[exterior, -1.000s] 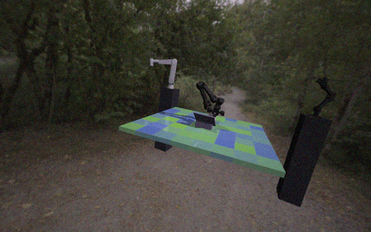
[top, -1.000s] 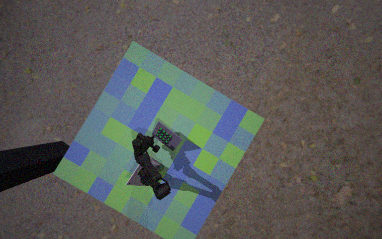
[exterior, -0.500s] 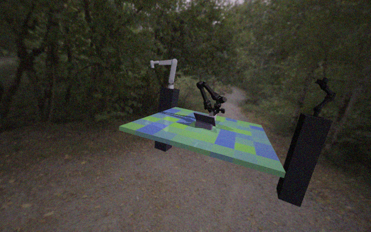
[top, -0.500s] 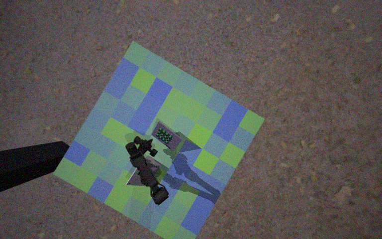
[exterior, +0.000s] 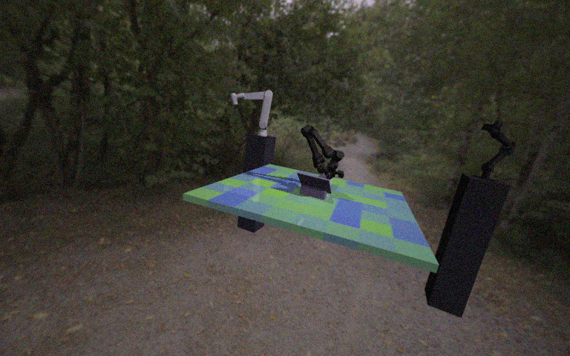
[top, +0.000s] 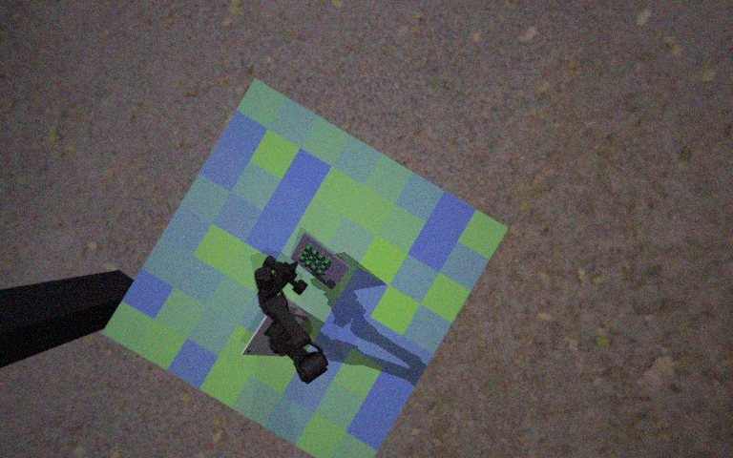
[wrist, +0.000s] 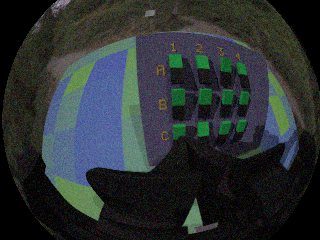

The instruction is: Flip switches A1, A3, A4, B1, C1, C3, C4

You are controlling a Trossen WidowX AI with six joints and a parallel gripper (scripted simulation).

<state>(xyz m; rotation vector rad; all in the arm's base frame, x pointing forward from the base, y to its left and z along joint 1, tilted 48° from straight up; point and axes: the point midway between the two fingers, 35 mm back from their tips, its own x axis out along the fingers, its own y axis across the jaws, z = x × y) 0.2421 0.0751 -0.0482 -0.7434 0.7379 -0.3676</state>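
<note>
The switch panel is dark and tilted, with rows A to C and columns 1 to 4. Each rocker shows a green half above a black half in the wrist view. A1, A2 and A4 look brighter green than A3. B1 looks about as bright as C1 and C2. C3 and C4 look bright green. Exact tilts are hard to tell. My gripper is shut and empty, its tips just below C1 and C2. Their contact is unclear; they hide the lower edge of row C.
The panel stands on a patchwork table. A black pedestal by the table carries another dark arm. A pale arm stands on a pedestal behind the table.
</note>
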